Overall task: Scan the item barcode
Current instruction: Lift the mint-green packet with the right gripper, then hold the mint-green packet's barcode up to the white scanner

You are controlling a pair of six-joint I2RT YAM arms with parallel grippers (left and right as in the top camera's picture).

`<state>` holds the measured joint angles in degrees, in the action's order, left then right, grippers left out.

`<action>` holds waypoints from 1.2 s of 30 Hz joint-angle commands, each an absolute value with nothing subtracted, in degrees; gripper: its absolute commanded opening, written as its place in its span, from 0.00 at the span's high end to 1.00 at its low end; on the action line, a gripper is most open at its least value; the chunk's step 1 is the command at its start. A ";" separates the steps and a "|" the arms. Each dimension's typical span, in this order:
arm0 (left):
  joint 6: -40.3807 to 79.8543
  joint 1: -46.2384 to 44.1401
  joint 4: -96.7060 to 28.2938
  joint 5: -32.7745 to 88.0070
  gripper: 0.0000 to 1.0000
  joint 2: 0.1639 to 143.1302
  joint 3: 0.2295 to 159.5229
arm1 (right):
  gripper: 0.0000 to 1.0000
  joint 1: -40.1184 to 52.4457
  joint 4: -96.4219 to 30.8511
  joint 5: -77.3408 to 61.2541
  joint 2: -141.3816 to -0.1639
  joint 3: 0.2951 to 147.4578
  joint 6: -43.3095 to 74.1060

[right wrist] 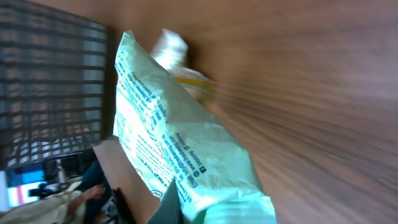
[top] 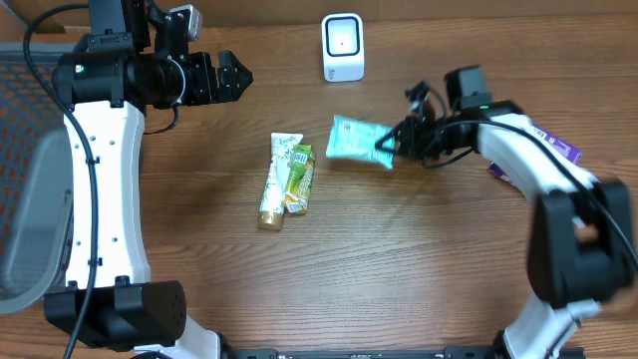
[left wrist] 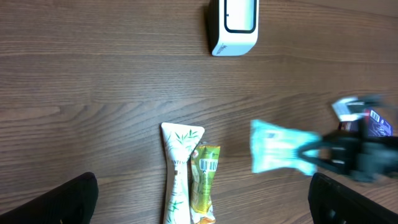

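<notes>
A mint-green packet [top: 357,140] with blue print is held angled above the table's middle right, and my right gripper [top: 392,147] is shut on its right end. The right wrist view shows this packet [right wrist: 186,137] filling the frame, pinched at the bottom by the gripper [right wrist: 186,213]. The white scanner [top: 343,47] stands upright at the back centre, apart from the packet. My left gripper [top: 239,77] hangs open and empty at the back left. In its wrist view the scanner [left wrist: 234,25] is at the top and the packet [left wrist: 280,147] at the right.
A white tube [top: 276,179] and a green sachet [top: 299,179] with a barcode lie side by side in the middle. A purple item [top: 561,150] lies behind the right arm. A grey mesh basket [top: 30,199] stands off the left edge.
</notes>
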<state>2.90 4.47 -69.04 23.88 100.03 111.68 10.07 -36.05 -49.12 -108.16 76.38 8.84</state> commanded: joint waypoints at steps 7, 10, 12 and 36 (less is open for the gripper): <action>3.22 4.10 -68.95 23.77 0.00 100.18 111.70 | 0.96 11.31 -38.68 -45.12 -88.88 76.99 7.01; 3.22 4.10 -68.97 23.77 0.01 100.18 111.70 | 0.96 12.21 -40.03 -42.92 -88.18 76.99 5.93; 3.22 4.10 -68.95 23.77 0.01 100.18 111.70 | 0.96 12.71 -40.40 -41.67 -88.18 76.99 5.74; 3.22 4.10 -68.97 23.77 0.00 100.18 111.70 | 0.96 31.55 0.69 49.21 -110.13 92.33 -26.76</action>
<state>2.90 4.47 -69.01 23.86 100.03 111.68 31.14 -5.69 38.54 -105.65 91.33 -8.97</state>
